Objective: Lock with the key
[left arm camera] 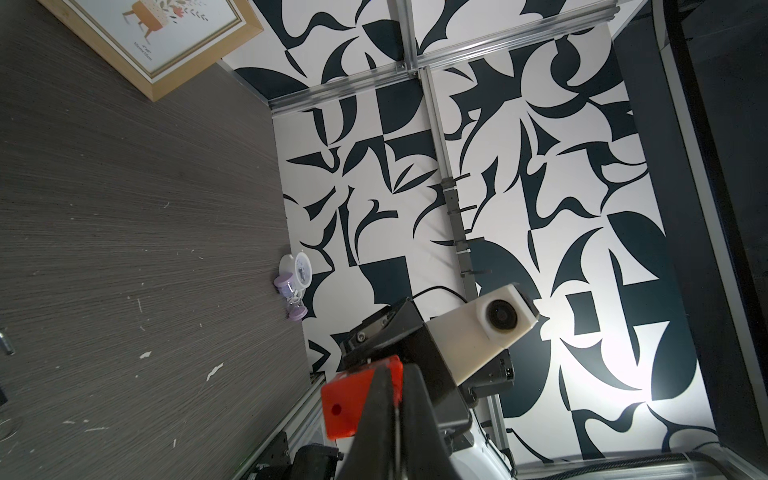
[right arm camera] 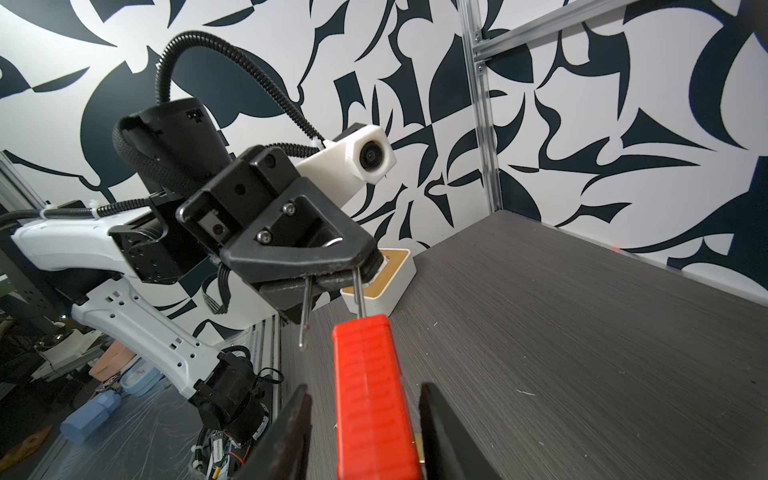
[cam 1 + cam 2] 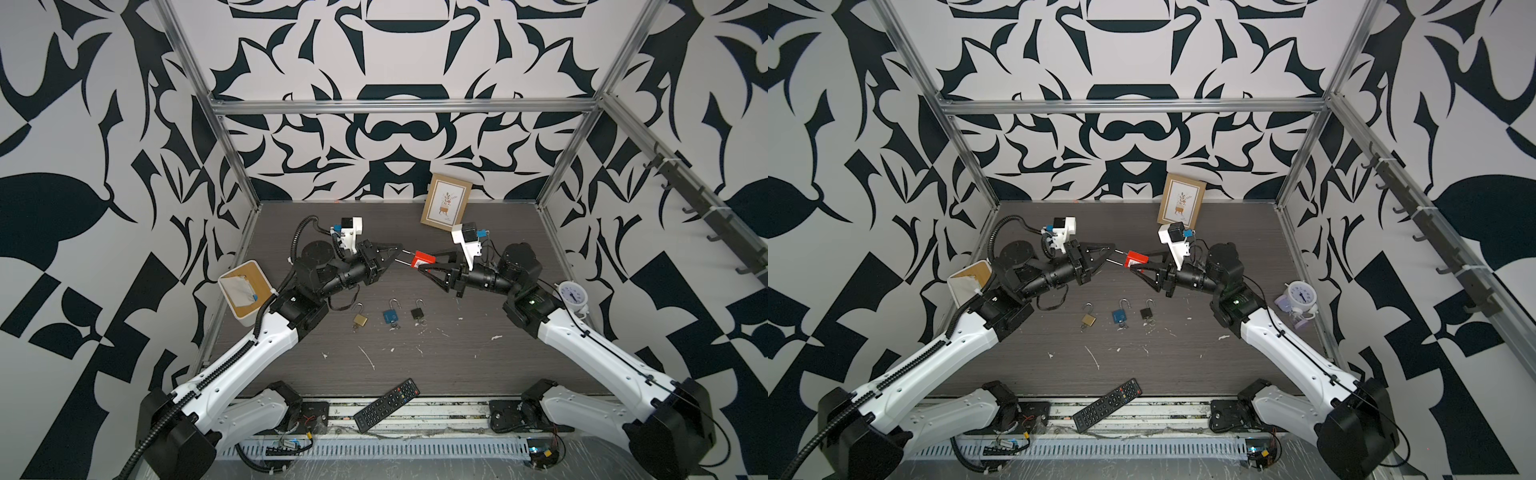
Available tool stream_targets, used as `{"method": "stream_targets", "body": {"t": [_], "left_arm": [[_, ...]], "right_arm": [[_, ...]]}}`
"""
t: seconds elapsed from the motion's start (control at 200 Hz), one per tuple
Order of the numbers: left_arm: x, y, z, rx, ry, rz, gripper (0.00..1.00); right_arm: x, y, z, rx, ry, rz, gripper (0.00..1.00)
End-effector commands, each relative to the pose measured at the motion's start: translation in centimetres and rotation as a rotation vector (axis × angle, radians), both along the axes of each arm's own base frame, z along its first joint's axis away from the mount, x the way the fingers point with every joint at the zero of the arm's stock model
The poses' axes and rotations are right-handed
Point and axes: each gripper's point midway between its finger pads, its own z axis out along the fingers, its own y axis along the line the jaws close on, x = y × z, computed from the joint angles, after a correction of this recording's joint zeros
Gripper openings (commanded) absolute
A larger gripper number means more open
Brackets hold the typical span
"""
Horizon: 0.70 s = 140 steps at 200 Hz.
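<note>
1. Where the 2 arms reach in from the near corners, the dark wood-grain table (image 3: pixel 457 365) lies under everything, flecked with white scraps.
2. Against the back wall leans a picture frame (image 3: pixel 446 202), right of centre in both top views. A tissue box (image 3: pixel 245 293) sits at the table's left edge.
3. A black remote (image 3: pixel 386 405) lies slantwise across the near edge, between the 2 arm bases.
4. A white clock (image 3: pixel 573 297) stands at the right edge, just beside the right arm's elbow.
5. The left gripper (image 3: pixel 401 248) hangs above the back half of the table. Its jaws are pressed together on the shackle (image 2: pixel 358 291) of the red padlock (image 3: pixel 423 260).
6. The right gripper (image 3: pixel 427 262) faces it, jaws spread to either side of the lock's body. The right wrist view shows a clear gap along at least 1 side.
7. The red padlock is held in the air between the 2 grippers, clear of the table. Its shackle stands open: 1 leg enters the body and the other ends free beside it. Whether a key sits in it, I cannot tell.
8. 3 small locks lie in a row on the table, nearer the camera than the grippers and apart from each other. From left to right they are the brass padlock (image 3: pixel 360 319), the blue padlock (image 3: pixel 390 317) and the black padlock (image 3: pixel 417 312). All 3 have open shackles.
</note>
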Motion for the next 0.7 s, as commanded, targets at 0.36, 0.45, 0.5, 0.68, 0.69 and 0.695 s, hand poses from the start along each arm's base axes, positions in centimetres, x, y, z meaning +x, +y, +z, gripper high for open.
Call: {"method": "stream_targets", "body": {"t": [0.36, 0.45, 0.5, 0.68, 0.69, 0.695], "left_arm": [[-0.1, -0.6, 0.4, -0.037, -0.033, -0.042, 0.00], [-0.2, -0.6, 0.0, -0.023, -0.043, -0.043, 0.00], [-0.3, -0.6, -0.1, -0.008, -0.054, -0.048, 0.00], [-1.3, -0.7, -0.5, 0.077, -0.143, -0.091, 0.00], [-1.3, -0.7, -0.5, 0.078, -0.149, -0.093, 0.00], [-1.4, -0.7, -0.5, 0.078, -0.152, -0.093, 0.00]], "right_arm": [[-0.5, 0.2, 2.5, 0.044, -0.041, 0.026, 0.30], [-0.5, 0.2, 2.2, 0.041, -0.020, 0.030, 0.17], [-0.7, 0.2, 2.1, 0.040, -0.005, 0.036, 0.11], [-1.6, 0.3, 1.9, 0.032, 0.059, 0.090, 0.00], [-1.7, 0.2, 1.8, 0.031, 0.065, 0.094, 0.00], [-1.7, 0.2, 1.9, 0.030, 0.067, 0.097, 0.00]]}}
